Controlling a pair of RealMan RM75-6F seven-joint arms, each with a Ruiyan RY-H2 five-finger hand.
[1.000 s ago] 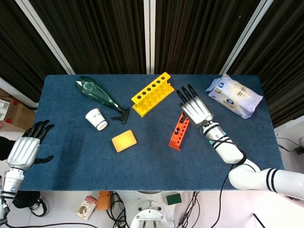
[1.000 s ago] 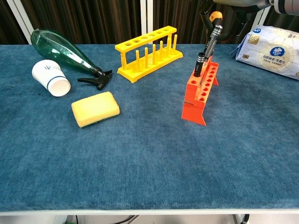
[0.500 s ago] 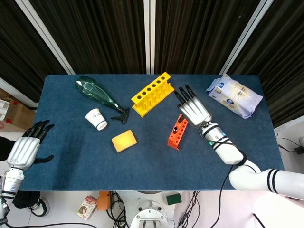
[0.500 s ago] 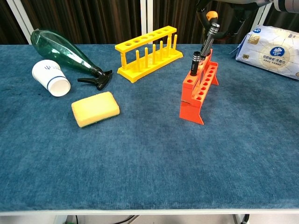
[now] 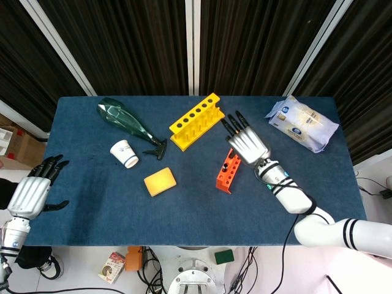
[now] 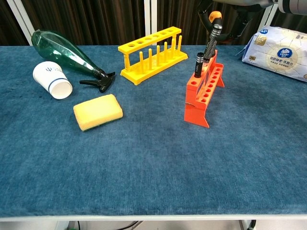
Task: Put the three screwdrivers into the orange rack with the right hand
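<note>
Right hand (image 5: 247, 146) above orange rack (image 6: 203, 89), fingers extended; grip on orange-capped screwdriver (image 6: 211, 34) unclear, shaft angled toward a hole for seating.

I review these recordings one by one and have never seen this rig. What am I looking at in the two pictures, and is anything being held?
It is a robot with two arms ending in metal hands, steered by a person. One picture looks down from its head, the other looks forward from its chest. On the blue table lie an orange rack, a yellow rack, a green spray bottle, a paper cup, a sponge and a white packet. The right hand is over the orange rack, where screwdrivers stand; the top one seems held, though the grip is hidden. The left hand waits empty off the table's edge.
</note>
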